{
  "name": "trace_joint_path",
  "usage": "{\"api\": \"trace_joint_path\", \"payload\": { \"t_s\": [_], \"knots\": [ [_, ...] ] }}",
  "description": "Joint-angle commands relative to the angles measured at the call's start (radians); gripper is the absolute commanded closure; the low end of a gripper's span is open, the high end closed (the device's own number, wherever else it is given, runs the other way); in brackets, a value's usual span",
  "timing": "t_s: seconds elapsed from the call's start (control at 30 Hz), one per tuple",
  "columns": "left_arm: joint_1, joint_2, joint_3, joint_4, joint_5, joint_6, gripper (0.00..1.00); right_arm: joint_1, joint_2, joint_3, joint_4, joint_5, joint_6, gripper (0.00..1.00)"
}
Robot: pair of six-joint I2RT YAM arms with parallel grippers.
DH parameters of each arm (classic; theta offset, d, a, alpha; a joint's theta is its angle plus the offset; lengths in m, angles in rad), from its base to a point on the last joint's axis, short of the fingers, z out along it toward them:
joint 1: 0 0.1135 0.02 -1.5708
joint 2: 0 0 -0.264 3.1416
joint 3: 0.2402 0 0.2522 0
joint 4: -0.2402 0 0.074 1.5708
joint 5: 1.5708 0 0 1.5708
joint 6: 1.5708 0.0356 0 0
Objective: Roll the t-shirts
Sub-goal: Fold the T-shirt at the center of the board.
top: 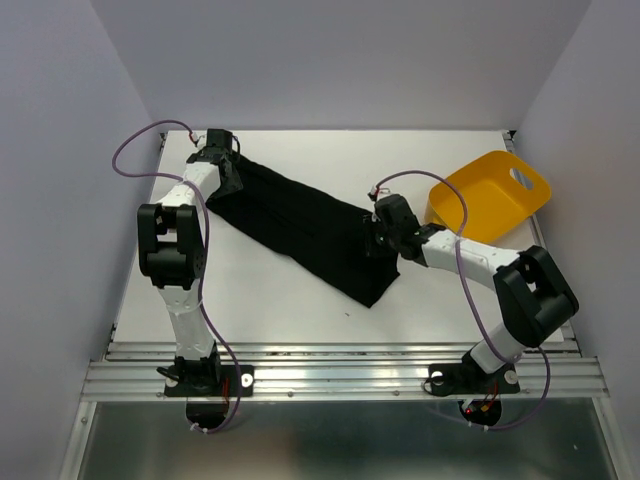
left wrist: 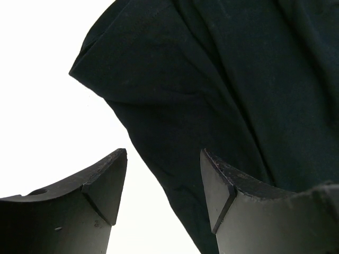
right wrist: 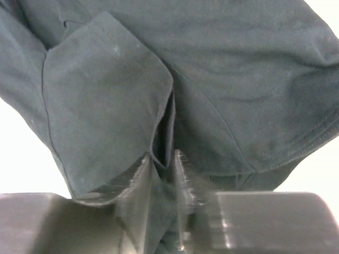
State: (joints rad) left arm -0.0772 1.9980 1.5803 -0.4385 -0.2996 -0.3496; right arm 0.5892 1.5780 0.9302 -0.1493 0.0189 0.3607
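Observation:
One black t-shirt (top: 300,225) lies folded in a long strip across the white table, from the back left to the middle right. My left gripper (top: 225,165) is at the strip's far left end; in the left wrist view (left wrist: 163,182) its jaws stand open, with the shirt's edge (left wrist: 212,95) running between and past them. My right gripper (top: 382,238) is at the strip's right end. In the right wrist view (right wrist: 163,174) its jaws are pinched on a fold of the shirt (right wrist: 159,106).
A yellow plastic tub (top: 492,195) lies tipped at the back right, just behind my right arm. White walls close in the table (top: 300,305) on three sides. A metal rail (top: 340,375) runs along the near edge.

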Motion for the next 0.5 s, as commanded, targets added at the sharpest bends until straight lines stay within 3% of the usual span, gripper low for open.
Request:
{"api": "trace_joint_path", "payload": {
  "t_s": [0.0,0.1,0.47],
  "knots": [
    [0.002,-0.071,-0.003,0.011,-0.004,-0.008,0.32,-0.005,-0.002,0.059,0.039,0.021,-0.011,0.85],
    [0.005,-0.068,0.001,0.007,-0.006,-0.003,0.32,-0.014,-0.030,0.061,0.060,0.059,-0.006,0.99],
    [0.019,-0.036,0.043,-0.012,0.002,0.001,0.32,-0.052,-0.072,0.078,0.082,0.111,-0.032,0.99]
  ]
}}
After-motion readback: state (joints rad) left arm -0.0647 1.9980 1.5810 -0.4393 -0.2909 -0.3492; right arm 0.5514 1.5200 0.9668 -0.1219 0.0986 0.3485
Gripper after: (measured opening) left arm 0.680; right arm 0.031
